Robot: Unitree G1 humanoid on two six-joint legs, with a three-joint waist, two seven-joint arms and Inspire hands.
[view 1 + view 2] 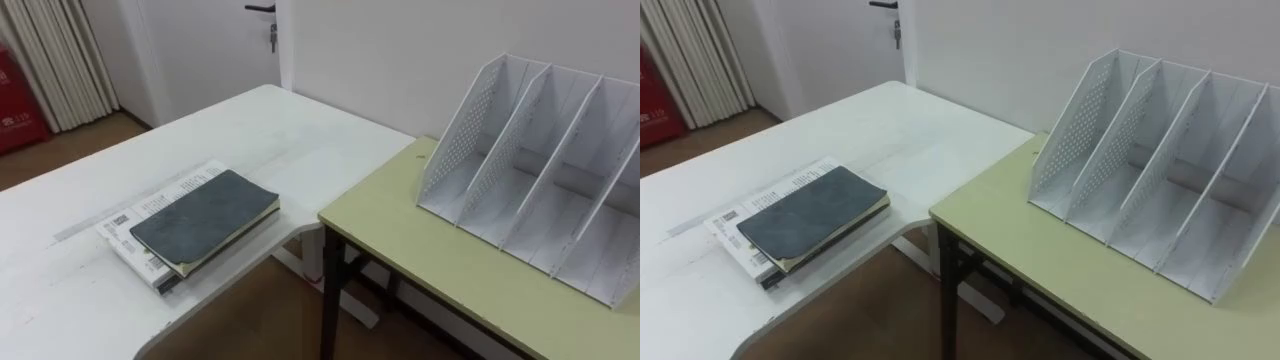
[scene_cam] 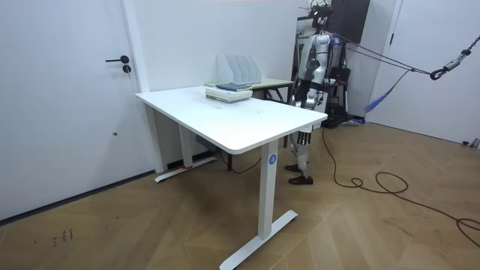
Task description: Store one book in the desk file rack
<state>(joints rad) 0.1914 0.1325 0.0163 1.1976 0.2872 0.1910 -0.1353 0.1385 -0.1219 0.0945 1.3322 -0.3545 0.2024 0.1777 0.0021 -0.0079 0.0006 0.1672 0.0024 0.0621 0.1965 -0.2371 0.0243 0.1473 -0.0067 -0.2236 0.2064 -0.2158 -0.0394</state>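
A dark grey book [image 1: 205, 218] [image 1: 812, 214] lies on top of a white printed book [image 1: 150, 213] on the white desk [image 1: 200, 140], near its inner curved edge. The white perforated file rack [image 1: 545, 165] [image 1: 1160, 150] stands on the green desk [image 1: 420, 250] to the right, its slots bare. In the room view the books [image 2: 229, 92] lie at the far end of the white desk with the rack [image 2: 238, 69] behind them, and I stand beyond the desk's far corner. My right hand [image 2: 295, 94] hangs at my side there.
A gap runs between the white desk and the green desk, with wooden floor [image 1: 260, 320] below. A white door [image 1: 215, 40] and a wall stand behind the desks. Curtains [image 1: 60, 60] hang at the far left.
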